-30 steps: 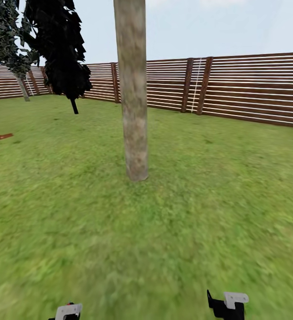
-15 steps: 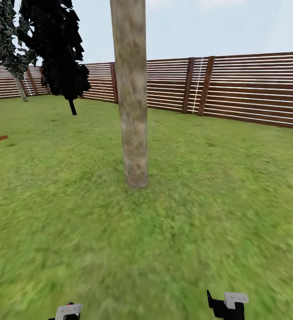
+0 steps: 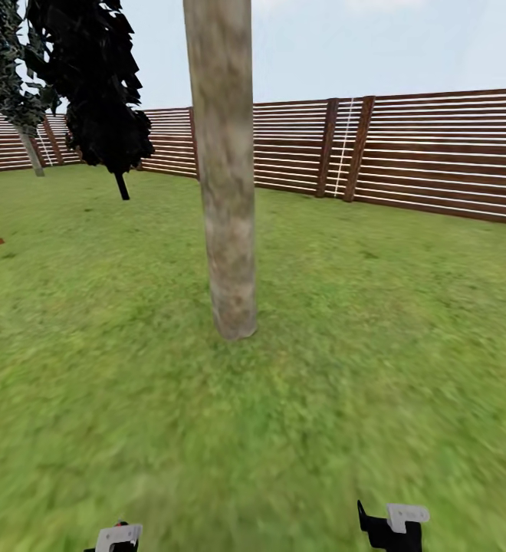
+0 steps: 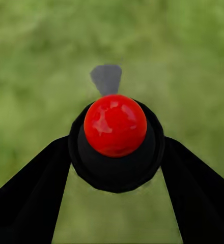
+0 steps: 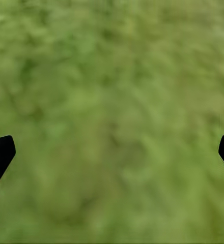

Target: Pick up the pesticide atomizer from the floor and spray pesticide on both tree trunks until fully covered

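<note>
I see the trunk (image 3: 226, 169) standing upright in the middle of the head frame, rooted in the grass (image 3: 360, 345). The fence (image 3: 437, 153) runs across the back; a black tree (image 3: 92, 84) sits upper left. My left gripper (image 4: 114, 168) is clamped on the atomizer (image 4: 115, 127), its red top facing the wrist camera. My right gripper (image 5: 112, 152) hangs spread wide over grass, holding nothing.
</note>
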Controlling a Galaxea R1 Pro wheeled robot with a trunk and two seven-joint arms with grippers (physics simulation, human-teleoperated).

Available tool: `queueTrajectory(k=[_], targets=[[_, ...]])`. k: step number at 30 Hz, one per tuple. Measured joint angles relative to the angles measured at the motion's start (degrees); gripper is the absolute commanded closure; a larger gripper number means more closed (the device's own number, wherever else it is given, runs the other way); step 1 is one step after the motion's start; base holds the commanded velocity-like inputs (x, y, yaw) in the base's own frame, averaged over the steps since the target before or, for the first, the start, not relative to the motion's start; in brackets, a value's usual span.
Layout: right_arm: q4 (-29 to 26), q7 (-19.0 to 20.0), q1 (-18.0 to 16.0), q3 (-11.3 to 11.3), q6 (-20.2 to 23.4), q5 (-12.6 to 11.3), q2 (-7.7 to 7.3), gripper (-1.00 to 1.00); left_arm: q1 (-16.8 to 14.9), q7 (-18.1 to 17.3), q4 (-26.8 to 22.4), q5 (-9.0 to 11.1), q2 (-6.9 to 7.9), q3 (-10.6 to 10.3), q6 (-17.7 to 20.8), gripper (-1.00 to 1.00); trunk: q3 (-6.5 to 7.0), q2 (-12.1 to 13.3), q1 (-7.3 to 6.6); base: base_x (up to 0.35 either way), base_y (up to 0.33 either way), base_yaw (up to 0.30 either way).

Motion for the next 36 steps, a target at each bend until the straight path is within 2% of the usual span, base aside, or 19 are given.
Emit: queueTrajectory(k=[36], targets=[[0.1, 0.1, 0.0, 0.0, 0.0, 0.1, 0.00, -1.00, 0.0, -0.2, 0.0, -0.1, -0.06, -0.1, 0.0, 1.00, 0.00, 0.0, 0.00, 0.334, 0.000, 0.000]])
